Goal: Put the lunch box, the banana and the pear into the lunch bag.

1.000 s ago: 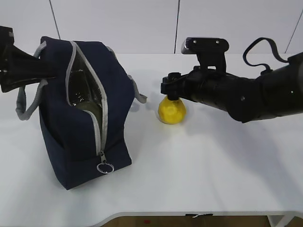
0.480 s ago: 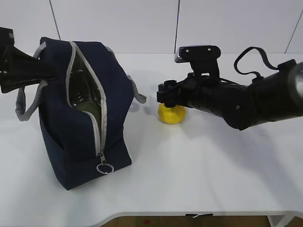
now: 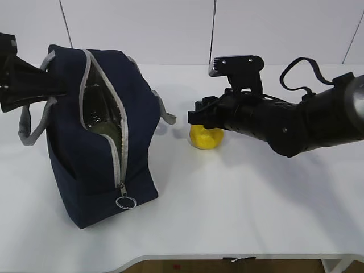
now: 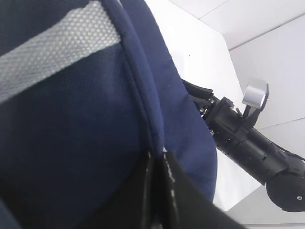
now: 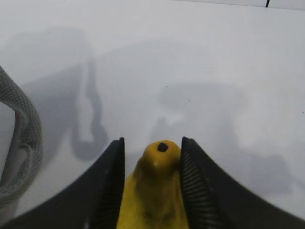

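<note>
White tabletop (image 3: 239,205) is seen under everything, with pale wall panels behind. The lunch bag (image 3: 102,142) stands at the left, zipper parted, its upper edge pinched by the left gripper (image 4: 157,164), whose fingers are pressed together on the navy fabric. Since a second ago the right gripper (image 5: 153,171) has been lowered over the pear (image 3: 206,137) and its fingers drawn in; they are now closing in on both sides of the pear's neck, with the fruit resting on the table just right of the bag. Further closing of the fingers appears due next.
</note>
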Robot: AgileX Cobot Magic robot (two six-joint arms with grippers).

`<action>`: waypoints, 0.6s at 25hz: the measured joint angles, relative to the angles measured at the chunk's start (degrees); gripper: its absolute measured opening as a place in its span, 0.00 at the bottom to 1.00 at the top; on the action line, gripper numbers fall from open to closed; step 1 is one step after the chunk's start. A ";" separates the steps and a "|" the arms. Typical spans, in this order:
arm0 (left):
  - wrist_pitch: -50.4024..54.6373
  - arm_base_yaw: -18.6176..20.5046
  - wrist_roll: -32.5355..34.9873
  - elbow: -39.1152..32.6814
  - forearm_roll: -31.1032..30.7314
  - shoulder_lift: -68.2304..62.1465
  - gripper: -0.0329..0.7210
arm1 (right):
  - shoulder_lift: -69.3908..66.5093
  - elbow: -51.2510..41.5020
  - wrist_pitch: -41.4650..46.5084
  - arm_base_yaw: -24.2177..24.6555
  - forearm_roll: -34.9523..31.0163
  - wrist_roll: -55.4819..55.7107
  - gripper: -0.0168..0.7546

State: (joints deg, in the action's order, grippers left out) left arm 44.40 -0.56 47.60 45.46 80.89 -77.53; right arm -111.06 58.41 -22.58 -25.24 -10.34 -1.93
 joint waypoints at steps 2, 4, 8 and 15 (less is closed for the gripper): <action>0.00 0.00 0.00 0.00 0.00 0.00 0.04 | 0.00 0.00 0.00 0.00 0.10 0.00 0.42; 0.00 0.00 0.00 0.00 0.00 0.00 0.04 | 0.00 0.00 0.00 0.00 0.08 0.00 0.36; 0.00 0.00 0.00 0.00 0.00 0.00 0.04 | 0.00 0.00 -0.04 0.00 0.08 0.00 0.30; 0.00 0.00 0.00 0.00 0.00 0.00 0.04 | 0.00 0.00 -0.13 0.00 0.08 0.00 0.29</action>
State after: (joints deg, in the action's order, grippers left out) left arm 44.40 -0.56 47.60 45.46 80.89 -77.53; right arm -111.06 58.41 -22.71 -25.24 -10.26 -1.93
